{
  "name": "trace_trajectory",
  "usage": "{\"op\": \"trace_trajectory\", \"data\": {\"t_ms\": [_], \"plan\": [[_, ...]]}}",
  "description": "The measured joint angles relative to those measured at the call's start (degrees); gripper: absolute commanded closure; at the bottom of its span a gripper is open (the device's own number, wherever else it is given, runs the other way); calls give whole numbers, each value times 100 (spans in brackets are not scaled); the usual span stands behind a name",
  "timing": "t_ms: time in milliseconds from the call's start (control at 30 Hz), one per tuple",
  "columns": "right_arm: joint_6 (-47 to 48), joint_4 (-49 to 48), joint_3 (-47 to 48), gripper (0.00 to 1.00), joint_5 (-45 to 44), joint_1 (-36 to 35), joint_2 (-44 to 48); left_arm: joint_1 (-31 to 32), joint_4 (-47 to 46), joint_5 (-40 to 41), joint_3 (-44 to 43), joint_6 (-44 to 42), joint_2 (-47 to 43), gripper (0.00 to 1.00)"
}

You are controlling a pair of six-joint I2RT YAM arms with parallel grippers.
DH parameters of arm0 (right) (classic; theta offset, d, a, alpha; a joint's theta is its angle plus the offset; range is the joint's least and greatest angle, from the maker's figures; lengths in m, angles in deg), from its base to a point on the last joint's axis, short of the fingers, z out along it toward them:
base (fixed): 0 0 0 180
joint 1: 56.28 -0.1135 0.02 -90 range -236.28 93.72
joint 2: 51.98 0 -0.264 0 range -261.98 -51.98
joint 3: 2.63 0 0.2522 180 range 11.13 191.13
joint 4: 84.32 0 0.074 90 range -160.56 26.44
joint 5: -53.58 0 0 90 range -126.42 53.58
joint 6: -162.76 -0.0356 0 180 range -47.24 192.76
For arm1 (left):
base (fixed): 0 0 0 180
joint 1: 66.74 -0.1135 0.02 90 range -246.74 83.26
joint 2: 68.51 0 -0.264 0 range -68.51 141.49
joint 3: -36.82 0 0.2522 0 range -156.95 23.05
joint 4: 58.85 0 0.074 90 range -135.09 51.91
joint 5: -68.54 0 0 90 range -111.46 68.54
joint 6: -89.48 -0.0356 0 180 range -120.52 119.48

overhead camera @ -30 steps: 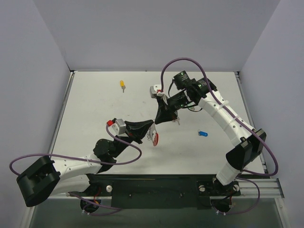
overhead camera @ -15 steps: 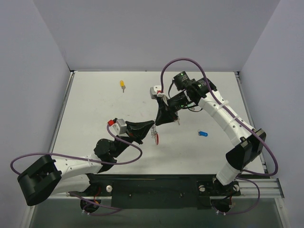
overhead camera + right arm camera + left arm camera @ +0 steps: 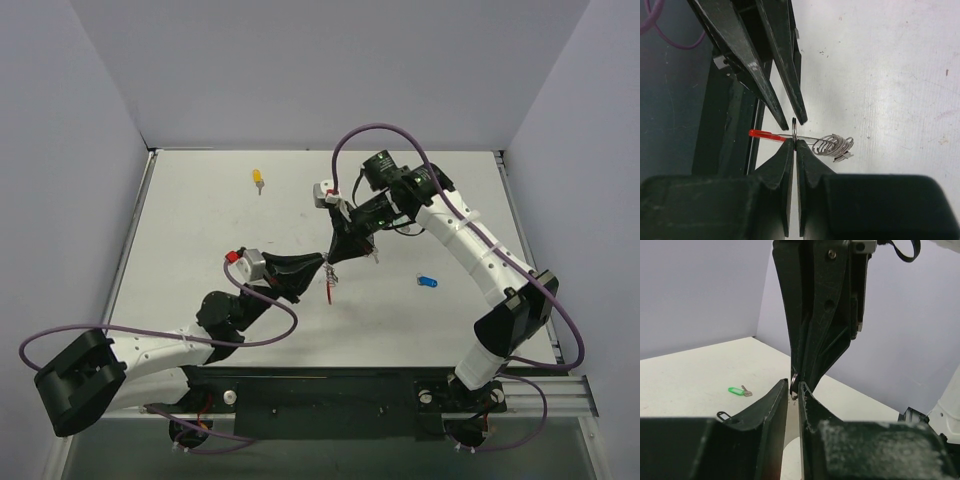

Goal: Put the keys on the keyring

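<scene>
The keyring, a thin silver loop with a red arc and dangling silver coils, hangs above the table. My right gripper is shut on its small ring. In the top view the keyring hangs edge-on below both grippers, which meet tip to tip. My left gripper stands slightly open, its fingers on either side of the ring's top without pinching it. A blue key lies right of the grippers and a yellow key at the far left. A green key lies on the table beyond my left fingers.
The white table is walled on three sides by grey panels. A small black clip-like piece lies near my left finger. Purple cables loop over both arms.
My left gripper has parted its jaws off the keyring. The keyring, earlier showing its red face lower down, has swung edge-on under my right gripper, which holds it.
</scene>
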Motion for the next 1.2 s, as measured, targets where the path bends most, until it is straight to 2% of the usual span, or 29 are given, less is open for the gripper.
{"op": "trace_trajectory", "data": {"t_ms": [267,400,567,700,833,933,1200], "plan": [[4,197,2,100,-813,-24,0,-81,1287,-46,2,-138,-1381,43],[273,907,374,100,-1434,-90,-68,-114,2487,-293,-155,-522,-1932,37],[721,1676,1322,100,-2269,-369,-369,-114,3932,-680,-723,-1209,-1875,31],[957,1849,1687,100,-2776,-564,-592,-114,4330,-903,-986,-1624,-1543,32],[1062,1954,1714,100,-3104,-660,-713,-114,4221,-986,-1008,-1867,-1139,41],[1088,1971,1714,100,-3211,-697,-732,-114,3906,-1016,-1008,-1974,-868,49],[1150,2002,1714,100,-3383,-785,-732,-114,2968,-1119,-1008,-2074,-321,55]]}}
